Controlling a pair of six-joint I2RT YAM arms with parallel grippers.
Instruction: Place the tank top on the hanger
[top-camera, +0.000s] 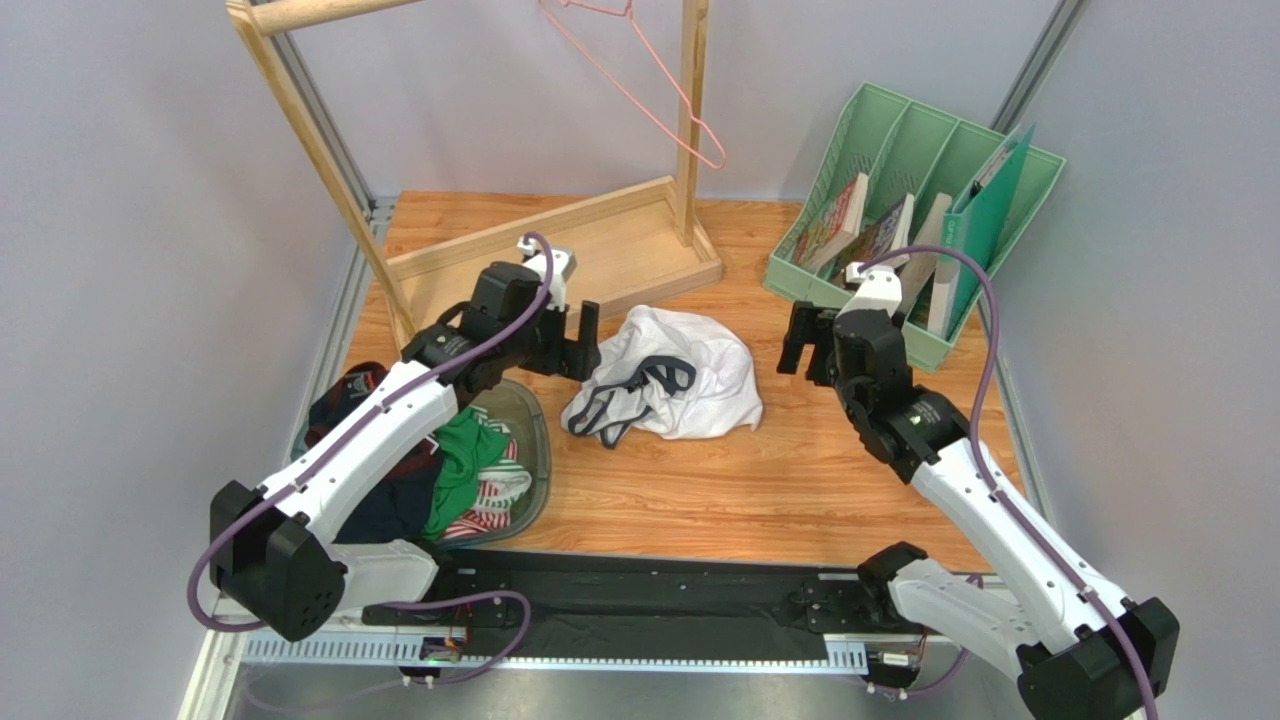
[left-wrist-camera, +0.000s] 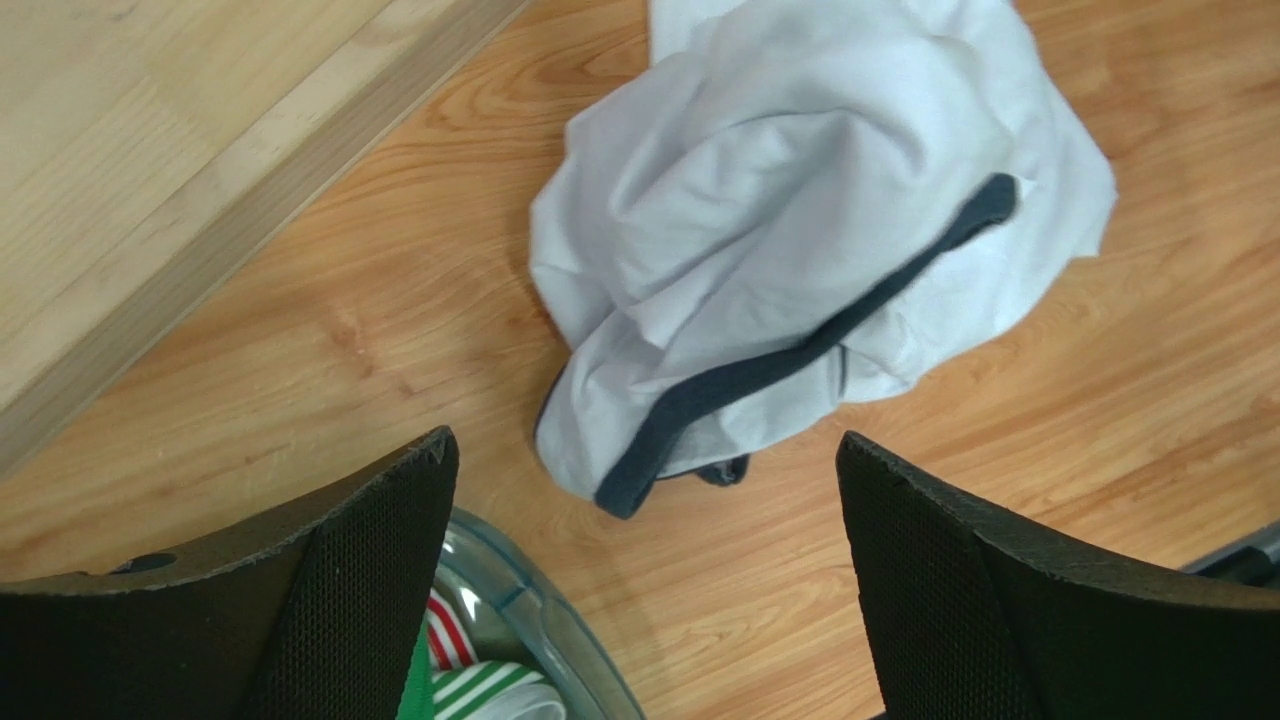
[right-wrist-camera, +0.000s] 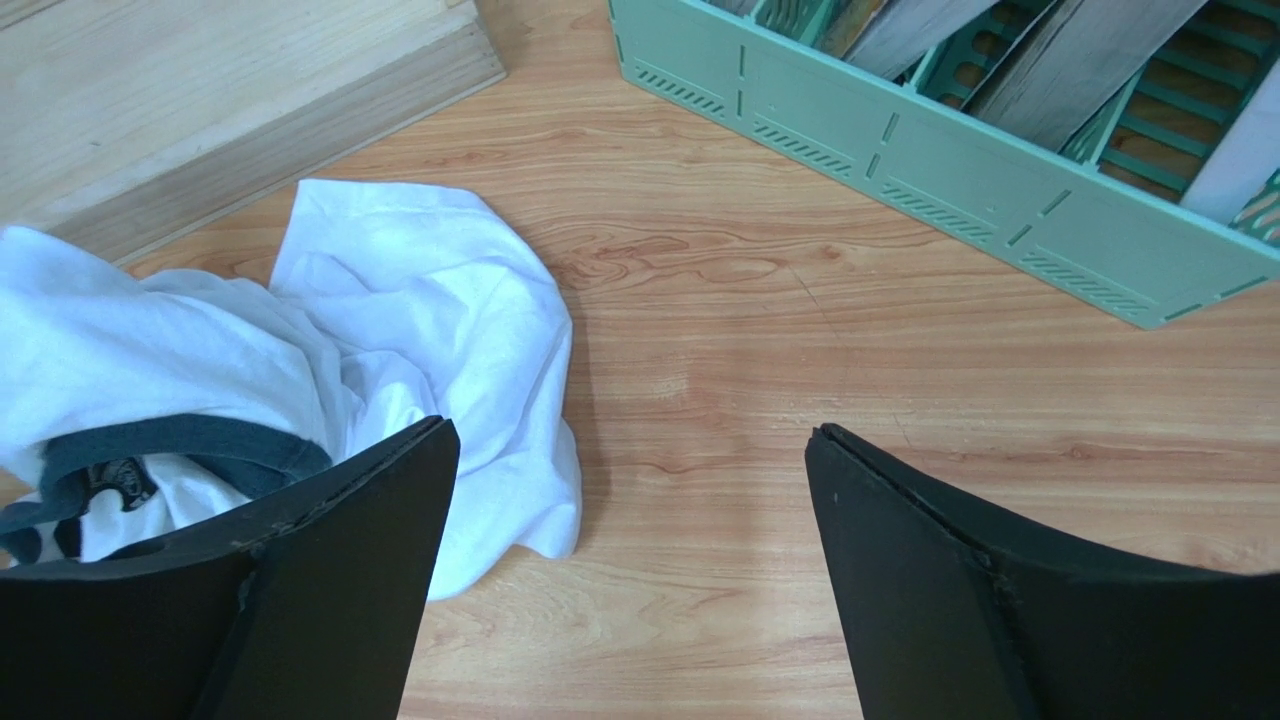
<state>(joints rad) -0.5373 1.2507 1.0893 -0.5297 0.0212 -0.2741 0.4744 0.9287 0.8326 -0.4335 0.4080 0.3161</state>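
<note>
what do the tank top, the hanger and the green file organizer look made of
tank top: soft matte fabric, likely cotton knit, judging by its limp folds and creases.
hanger: thin wire with a smooth pink coating, probably metal underneath.
file organizer: rigid moulded plastic, matte mint green, with slotted vents in its wall.

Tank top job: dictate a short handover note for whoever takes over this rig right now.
Left gripper: open, empty, above the table at the near-left edge of the tank top.
Right gripper: open, empty, over bare table to the right of the shirt.
Tank top: crumpled in a heap on the table between the two arms, held by neither.
Hanger: hanging at the wooden rack at the back; its hook is cut off by the top external view.
Done: nothing yet; the shirt is not on the hanger.
Left: grasp the shirt, open it out, get it onto the hanger.
</note>
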